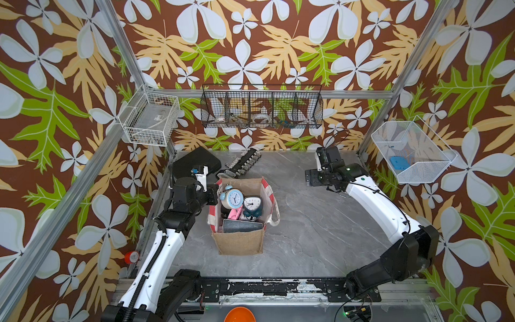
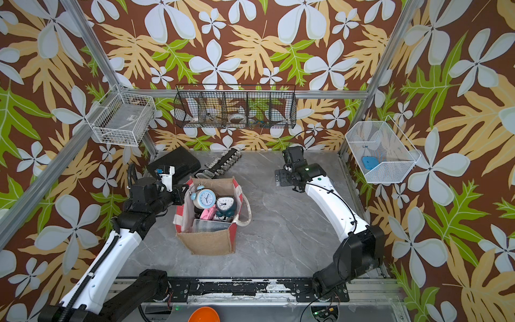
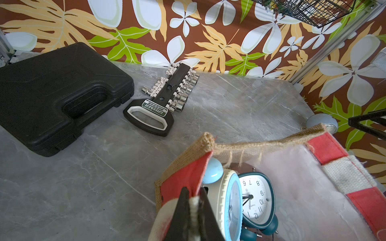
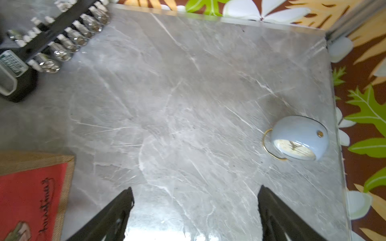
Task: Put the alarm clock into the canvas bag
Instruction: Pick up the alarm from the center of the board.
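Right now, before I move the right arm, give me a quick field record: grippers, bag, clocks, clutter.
left gripper: shut on the striped side rim of the canvas bag
right gripper: open, empty, above the table
canvas bag: upright, mouth open
in bag: light blue twin-bell alarm clock, dark teal alarm clock
outside bag: pale blue alarm clock, on the table near its far right corner, apart from the right gripper
clutter: black plastic case, socket rail, behind the bag

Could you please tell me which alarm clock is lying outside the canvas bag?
The pale grey-blue round clock with the gold loop, on the table; the light blue bell clock and the dark teal clock sit inside the bag.
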Motion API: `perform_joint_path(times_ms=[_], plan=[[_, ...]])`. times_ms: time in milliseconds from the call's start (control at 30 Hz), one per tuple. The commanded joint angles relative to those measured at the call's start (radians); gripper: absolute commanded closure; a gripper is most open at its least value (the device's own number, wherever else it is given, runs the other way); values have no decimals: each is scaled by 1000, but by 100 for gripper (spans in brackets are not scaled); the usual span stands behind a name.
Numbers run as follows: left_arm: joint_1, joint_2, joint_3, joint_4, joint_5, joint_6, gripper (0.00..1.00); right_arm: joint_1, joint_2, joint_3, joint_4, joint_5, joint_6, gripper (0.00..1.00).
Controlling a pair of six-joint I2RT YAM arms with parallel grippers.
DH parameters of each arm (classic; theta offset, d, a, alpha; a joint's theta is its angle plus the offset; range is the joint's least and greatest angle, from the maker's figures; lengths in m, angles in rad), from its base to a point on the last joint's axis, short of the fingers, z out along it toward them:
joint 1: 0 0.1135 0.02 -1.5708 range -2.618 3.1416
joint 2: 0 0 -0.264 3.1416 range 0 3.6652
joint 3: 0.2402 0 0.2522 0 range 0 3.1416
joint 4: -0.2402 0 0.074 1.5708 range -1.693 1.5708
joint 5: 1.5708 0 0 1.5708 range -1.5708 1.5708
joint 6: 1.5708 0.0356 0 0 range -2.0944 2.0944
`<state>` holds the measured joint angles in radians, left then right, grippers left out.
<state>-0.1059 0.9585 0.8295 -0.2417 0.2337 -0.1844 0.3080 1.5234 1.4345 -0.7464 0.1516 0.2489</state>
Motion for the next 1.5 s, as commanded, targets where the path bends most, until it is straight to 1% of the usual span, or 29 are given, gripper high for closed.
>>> perform_joint_path(times_ms=[0,133,267,400,500,633,733,1100,1467], plan=[[2,-5,13,99,3,-6,100,-77,-23,-55,72,-22,-12,7],[2,-7,13,99,3,-6,100,-190,-46,-122,131,-46,5,6],[2,-6,13,99,6,-6,100,-291,-69,-200,230,-47,51,4],[2,-10,12,99,3,-6,100,-355,-39,-212,271,-21,99,2],[2,-11,13,99,4,-6,100,-380,6,-191,275,16,128,0],[2,-16,13,97,4,-4,100,-401,64,-167,290,64,140,0],[1,-17,13,99,5,-6,100,-415,111,-144,299,51,147,0],[2,-19,13,101,12,-7,100,-417,278,-43,289,53,138,0],[2,-16,13,101,10,-7,100,-417,379,-25,290,89,135,0]])
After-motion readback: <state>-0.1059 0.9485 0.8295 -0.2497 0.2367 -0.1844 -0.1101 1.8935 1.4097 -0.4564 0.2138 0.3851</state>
